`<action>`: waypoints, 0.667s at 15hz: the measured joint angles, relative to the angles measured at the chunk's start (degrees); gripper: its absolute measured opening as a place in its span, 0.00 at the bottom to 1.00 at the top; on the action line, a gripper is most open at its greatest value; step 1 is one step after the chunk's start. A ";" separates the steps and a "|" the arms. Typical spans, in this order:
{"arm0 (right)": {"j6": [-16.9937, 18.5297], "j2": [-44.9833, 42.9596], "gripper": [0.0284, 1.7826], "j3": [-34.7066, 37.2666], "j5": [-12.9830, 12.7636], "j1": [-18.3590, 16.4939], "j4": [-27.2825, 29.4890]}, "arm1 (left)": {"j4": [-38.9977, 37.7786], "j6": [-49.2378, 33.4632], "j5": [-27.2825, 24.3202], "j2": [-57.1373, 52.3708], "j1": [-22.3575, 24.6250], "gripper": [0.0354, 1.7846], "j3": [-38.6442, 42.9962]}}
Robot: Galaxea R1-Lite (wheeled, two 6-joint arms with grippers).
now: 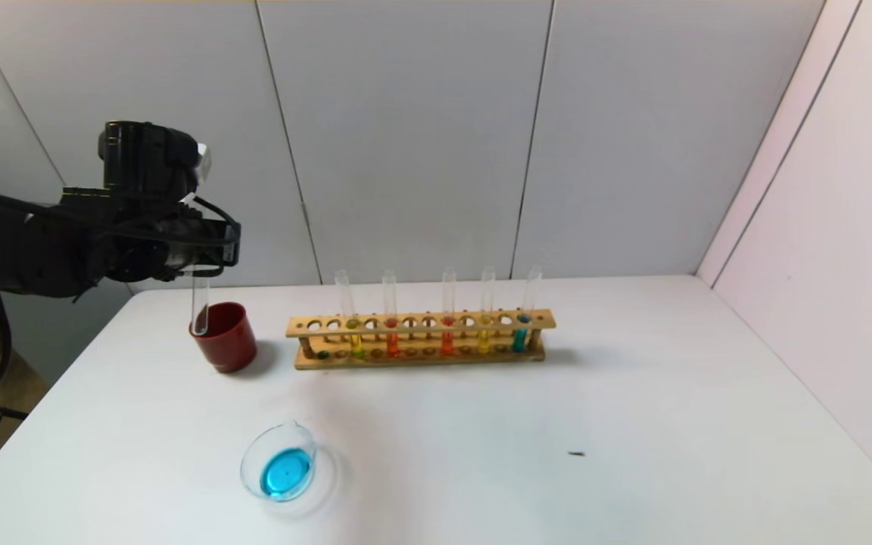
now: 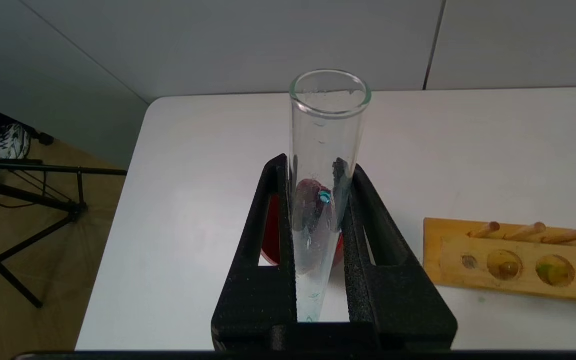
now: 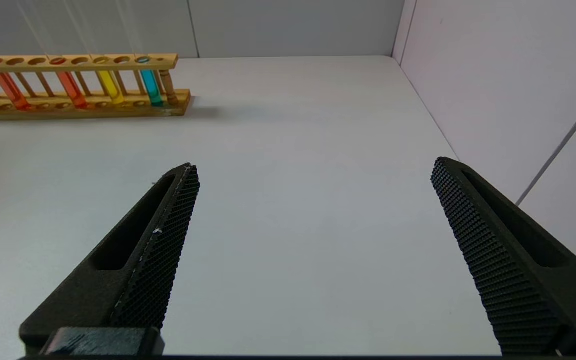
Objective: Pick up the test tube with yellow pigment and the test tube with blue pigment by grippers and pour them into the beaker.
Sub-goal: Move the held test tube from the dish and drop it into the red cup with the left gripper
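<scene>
My left gripper [image 1: 207, 257] is shut on a clear test tube [image 1: 200, 303], held upright with its lower end at the rim of a dark red cup [image 1: 228, 341]. In the left wrist view the tube [image 2: 329, 125] between the fingers [image 2: 268, 220] holds only turquoise-blue drops. The beaker [image 1: 278, 462] at the front left holds blue liquid. In the wooden rack [image 1: 421, 333] stand the lime-yellow tube [image 1: 356, 344] and a second blue tube [image 1: 519, 337]. My right gripper [image 3: 314, 165] is open and empty over bare table, out of the head view.
The rack also holds orange-red tubes [image 1: 391, 342] and a golden-yellow tube [image 1: 484, 341]. Its right end shows in the right wrist view [image 3: 168, 75]. Grey wall panels enclose the table at the back and right. A small dark speck [image 1: 576, 453] lies on the table.
</scene>
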 joint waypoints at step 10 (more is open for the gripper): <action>-0.01 0.00 0.95 0.00 0.00 0.00 0.00 | -5.60 -0.02 -2.84 11.33 4.46 0.16 -7.03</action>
